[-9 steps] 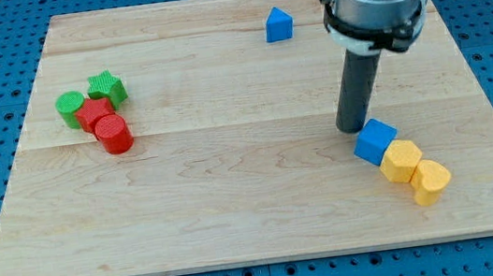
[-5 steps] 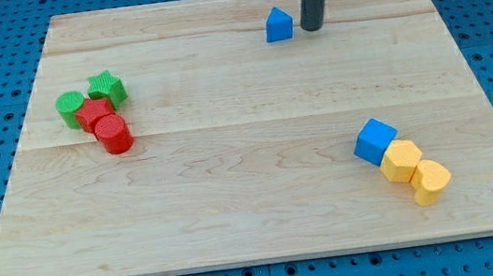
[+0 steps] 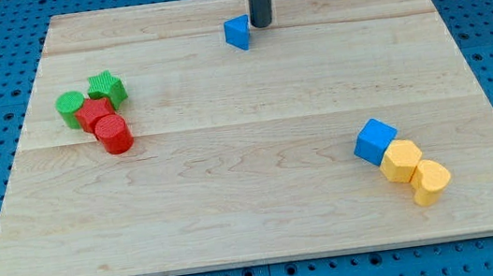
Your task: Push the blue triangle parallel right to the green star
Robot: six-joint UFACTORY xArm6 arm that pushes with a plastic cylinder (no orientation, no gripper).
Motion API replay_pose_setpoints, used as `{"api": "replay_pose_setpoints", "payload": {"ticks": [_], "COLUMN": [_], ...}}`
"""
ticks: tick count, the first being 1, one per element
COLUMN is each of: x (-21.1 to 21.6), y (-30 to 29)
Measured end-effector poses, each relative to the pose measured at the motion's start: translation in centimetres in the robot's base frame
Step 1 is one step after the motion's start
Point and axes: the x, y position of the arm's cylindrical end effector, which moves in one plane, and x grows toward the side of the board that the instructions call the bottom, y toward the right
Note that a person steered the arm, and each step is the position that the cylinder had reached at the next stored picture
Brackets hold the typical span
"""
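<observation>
The blue triangle (image 3: pixel 236 33) lies near the view's top, a little left of the middle. My tip (image 3: pixel 261 25) stands right against its right side. The green star (image 3: pixel 106 87) sits at the view's left, lower than the triangle, in a cluster with a green cylinder (image 3: pixel 70 110), a red block (image 3: pixel 93 113) and a red cylinder (image 3: pixel 114 133).
A blue cube (image 3: pixel 375 141) lies at the view's lower right, touching two yellow blocks (image 3: pixel 402 160) (image 3: pixel 430 180) in a diagonal row. The wooden board (image 3: pixel 236 205) rests on a blue pegboard.
My tip left the blue cube, went to the view's top beside the blue triangle's right side, then pushed the triangle leftward. The other blocks stayed put.
</observation>
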Motion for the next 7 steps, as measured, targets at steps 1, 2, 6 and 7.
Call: {"api": "replay_pose_setpoints", "payload": {"ticks": [1, 2, 6, 7], "x": [0.2, 2.0, 7.3, 9.8], "y": [-4.5, -4.5, -8.1, -1.3]}}
